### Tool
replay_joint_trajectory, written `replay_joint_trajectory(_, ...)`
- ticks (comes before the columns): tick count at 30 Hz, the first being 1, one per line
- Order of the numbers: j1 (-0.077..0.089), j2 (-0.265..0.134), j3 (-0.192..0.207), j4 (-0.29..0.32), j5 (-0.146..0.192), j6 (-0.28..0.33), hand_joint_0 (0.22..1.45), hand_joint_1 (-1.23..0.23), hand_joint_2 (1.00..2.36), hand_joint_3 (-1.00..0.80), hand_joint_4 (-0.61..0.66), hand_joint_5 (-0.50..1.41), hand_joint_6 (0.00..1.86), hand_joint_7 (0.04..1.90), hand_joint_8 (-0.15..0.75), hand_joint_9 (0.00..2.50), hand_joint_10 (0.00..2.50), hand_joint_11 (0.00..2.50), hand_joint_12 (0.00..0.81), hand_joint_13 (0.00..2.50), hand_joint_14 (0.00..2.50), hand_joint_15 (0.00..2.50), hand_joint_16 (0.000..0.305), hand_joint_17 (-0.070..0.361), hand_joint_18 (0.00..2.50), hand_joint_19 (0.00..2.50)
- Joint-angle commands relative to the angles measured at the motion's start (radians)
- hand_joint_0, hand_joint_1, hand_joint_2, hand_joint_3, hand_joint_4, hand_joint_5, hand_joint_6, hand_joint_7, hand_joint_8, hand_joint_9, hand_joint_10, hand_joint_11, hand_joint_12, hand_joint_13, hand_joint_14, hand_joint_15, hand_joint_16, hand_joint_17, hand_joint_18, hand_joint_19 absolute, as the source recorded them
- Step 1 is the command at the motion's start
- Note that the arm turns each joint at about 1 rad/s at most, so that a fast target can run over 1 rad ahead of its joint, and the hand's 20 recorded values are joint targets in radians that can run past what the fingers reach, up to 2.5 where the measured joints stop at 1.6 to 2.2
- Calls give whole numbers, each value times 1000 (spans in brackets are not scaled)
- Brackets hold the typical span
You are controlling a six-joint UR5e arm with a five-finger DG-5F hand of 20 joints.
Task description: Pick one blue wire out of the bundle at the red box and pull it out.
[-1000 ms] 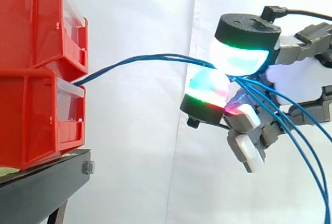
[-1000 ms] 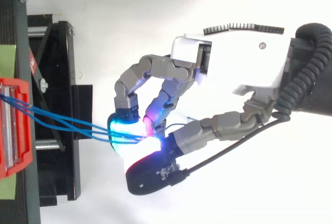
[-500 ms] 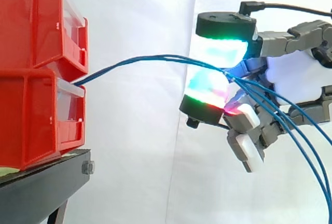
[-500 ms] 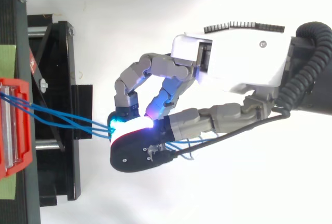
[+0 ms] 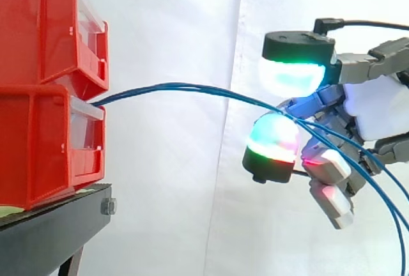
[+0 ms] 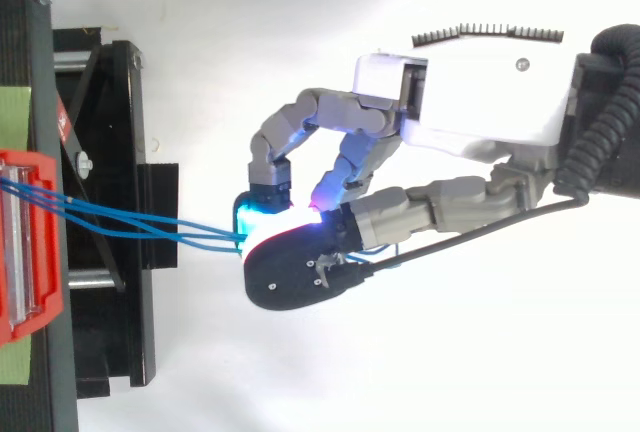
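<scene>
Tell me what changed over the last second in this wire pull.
The hand drew back right, away from the red bins, and sank slightly; the blue wires between them lie flatter. Bins and black stand stayed put.

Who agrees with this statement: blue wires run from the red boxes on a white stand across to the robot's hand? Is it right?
Not quite. The side view shows that the stand is black, not white. The rest holds: the blue wires run from the red boxes across to the hand.
</scene>
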Motion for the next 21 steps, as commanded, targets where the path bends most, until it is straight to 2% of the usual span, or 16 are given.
replay_joint_trajectory(1, -2, 7, 0, -21, -3, -1, 537, -548, 1009, -311, 181, -191, 856, 829, 374, 1088, 14, 802, 415, 971, 21, 625, 43, 97, 754, 631)
replay_joint_trajectory(6, -2, 10, 0, -21, -3, -5, 559, -603, 1010, -247, 184, -193, 881, 812, 385, 1097, 14, 798, 427, 992, 20, 609, 46, 104, 804, 604)
replay_joint_trajectory(16, -4, 10, 0, -16, 1, -8, 619, -721, 1015, -59, 77, -194, 925, 864, 383, 1111, 11, 827, 407, 1019, 19, 602, 43, 96, 876, 568)
replay_joint_trajectory(18, -2, 10, 0, -13, 1, -8, 631, -741, 1019, -71, 71, -201, 933, 845, 375, 1089, 14, 837, 395, 1011, 22, 616, 41, 91, 862, 580)
replay_joint_trajectory(21, -2, 10, 0, -4, 3, -10, 659, -754, 1017, -183, 94, -210, 934, 800, 355, 1057, 14, 848, 381, 992, 22, 620, 39, 87, 851, 584)
